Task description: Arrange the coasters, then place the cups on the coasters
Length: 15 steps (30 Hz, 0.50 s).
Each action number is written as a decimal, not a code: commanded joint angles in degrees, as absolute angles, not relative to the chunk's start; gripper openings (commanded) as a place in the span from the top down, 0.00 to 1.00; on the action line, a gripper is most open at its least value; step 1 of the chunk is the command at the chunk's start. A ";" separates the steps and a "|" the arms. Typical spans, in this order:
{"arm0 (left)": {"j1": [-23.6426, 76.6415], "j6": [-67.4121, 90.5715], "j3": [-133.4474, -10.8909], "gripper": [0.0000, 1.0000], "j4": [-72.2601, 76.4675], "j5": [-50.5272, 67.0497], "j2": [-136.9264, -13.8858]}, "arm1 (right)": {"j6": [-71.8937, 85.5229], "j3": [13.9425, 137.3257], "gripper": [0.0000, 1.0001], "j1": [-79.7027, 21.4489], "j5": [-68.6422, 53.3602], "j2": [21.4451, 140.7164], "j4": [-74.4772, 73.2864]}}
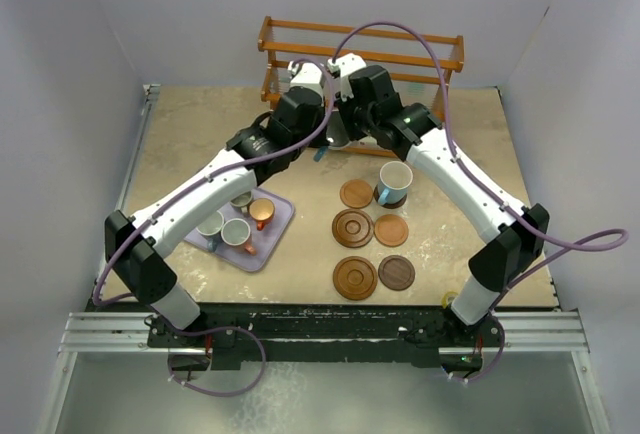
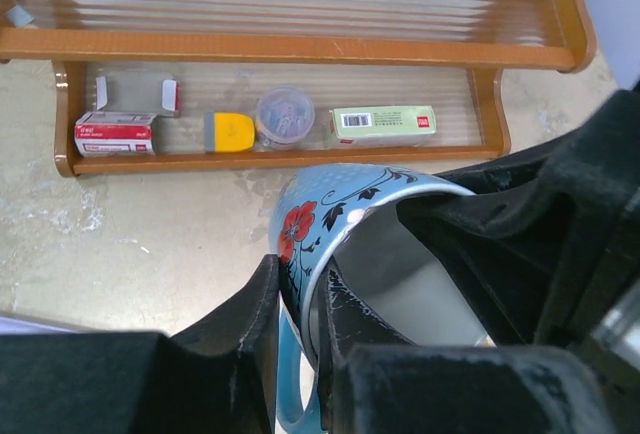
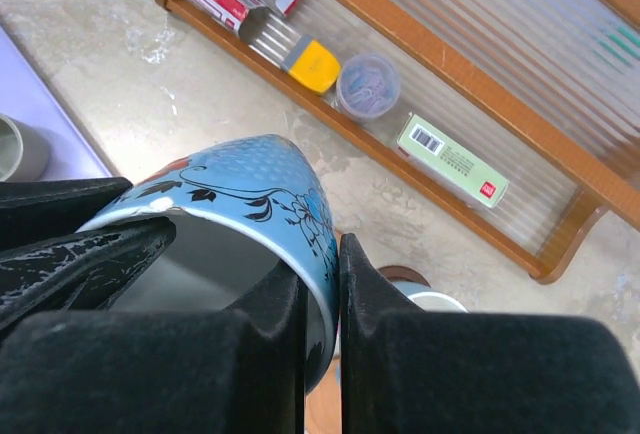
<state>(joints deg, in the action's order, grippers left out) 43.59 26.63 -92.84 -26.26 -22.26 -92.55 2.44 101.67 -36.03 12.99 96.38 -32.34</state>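
Both hands are clamped on one blue cup (image 2: pixel 340 204), held up in front of the shelf (image 2: pixel 300 49): left hand (image 2: pixel 298 304) pinches the rim wall on one side, right hand (image 3: pixel 322 294) on the other. The bare coasters (image 1: pixel 352 227) lie on the bench (image 1: pixel 200 144) on my right arm's side, so the right hand looks better placed. One cup (image 1: pixel 393 182) sits at the far coaster, and four wait in the tray (image 1: pixel 272 241) on the left.

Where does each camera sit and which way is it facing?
Top external: above and behind the robot, looking down on the beige table; both arms show.
Left wrist: on the left arm, facing the wooden rack; the left gripper pinches the rim of the pale blue flowered cup.
Right wrist: facing the rack; the right gripper pinches the same rim.
Both wrist views share cup and rack.
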 commanded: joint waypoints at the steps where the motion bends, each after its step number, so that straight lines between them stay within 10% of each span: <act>1: 43.31 21.57 -92.09 0.88 -19.16 -13.43 -86.40 | 2.30 104.49 1.00 -35.09 10.41 93.55 -32.21; 15: 42.37 3.61 -87.01 0.46 -21.57 -0.57 -79.11 | -2.45 96.24 1.00 -33.02 12.36 85.54 -31.19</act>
